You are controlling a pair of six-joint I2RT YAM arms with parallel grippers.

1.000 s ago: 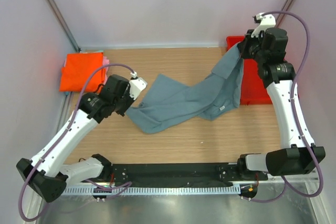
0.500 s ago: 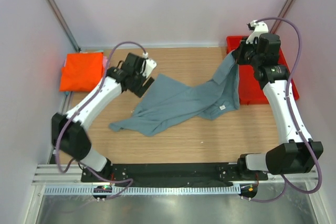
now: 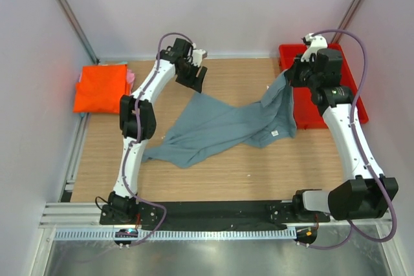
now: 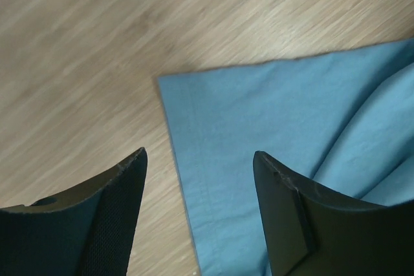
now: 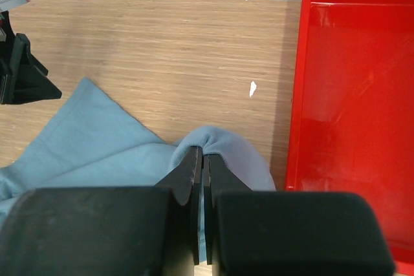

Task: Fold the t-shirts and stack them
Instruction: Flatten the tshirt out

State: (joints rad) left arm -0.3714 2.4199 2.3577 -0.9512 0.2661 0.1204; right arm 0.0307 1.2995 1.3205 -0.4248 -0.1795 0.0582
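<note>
Grey-blue t-shirt (image 3: 217,127) lies crumpled across the middle of the wood-grain counter (image 3: 246,176), pale walls on three sides. Its right end is lifted toward the far-right corner, with a fold pinched tight in the closed right pincer (image 3: 288,77), just beside the red bin (image 3: 309,111). White neck label (image 3: 274,133) faces up on the shirt's right part. Left pincer (image 3: 196,79) is over the shirt's far-left corner, jaws wide, holding nothing. Orange t-shirt (image 3: 100,88) sits folded at the left edge, near the far-left corner. Pink t-shirt (image 3: 131,77) shows only as a sliver beside it, shape unclear. Bare wood shows along the near edge and far edge. Right arm hides part of the bin, and the lifted cloth covers its left wall.
</note>
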